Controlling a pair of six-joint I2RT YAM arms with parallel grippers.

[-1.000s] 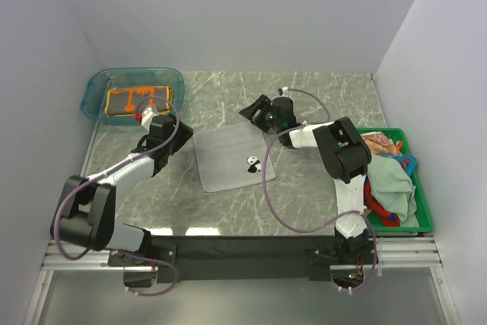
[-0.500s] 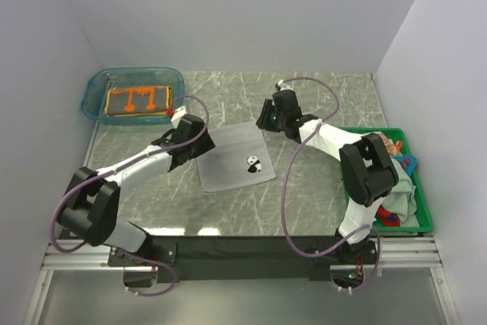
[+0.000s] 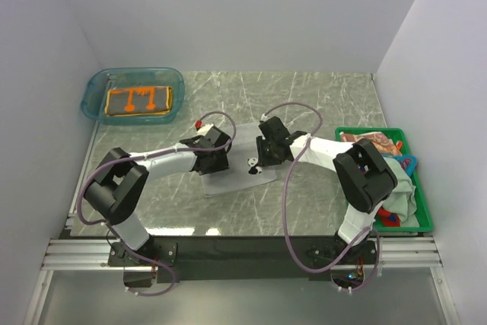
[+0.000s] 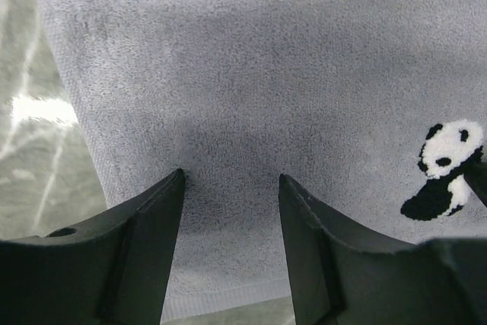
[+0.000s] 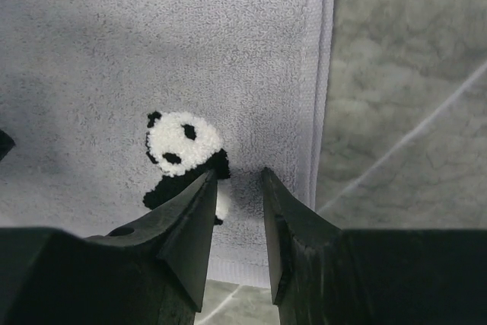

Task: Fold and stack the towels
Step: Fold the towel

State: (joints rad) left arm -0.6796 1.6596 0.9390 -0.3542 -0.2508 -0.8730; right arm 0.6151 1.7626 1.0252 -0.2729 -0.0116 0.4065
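Moved: both arms have swung inward since half a second ago, from the far corners of the grey towel (image 3: pixel 237 176) to its middle; they now nearly meet over it
Grey towel: spread flat at the centre of the bench (image 3: pixel 327 104); partly hidden under both arms; small panda (image 5: pixel 181 154) near its right hem
Left fingers (image 4: pixel 169 203): apart; tips low on plain cloth, left of the panda; cloth lies flat between them
Right fingers (image 5: pixel 199 203): narrowly apart; tips just beside the panda, near the hem; clamped on nothing
Orange towel (image 3: pixel 138 100): folded; in the tub (image 3: pixel 93 89), far left
Other towels (image 3: pixel 392 188): heaped in the crate (image 3: pixel 423 222), right edge
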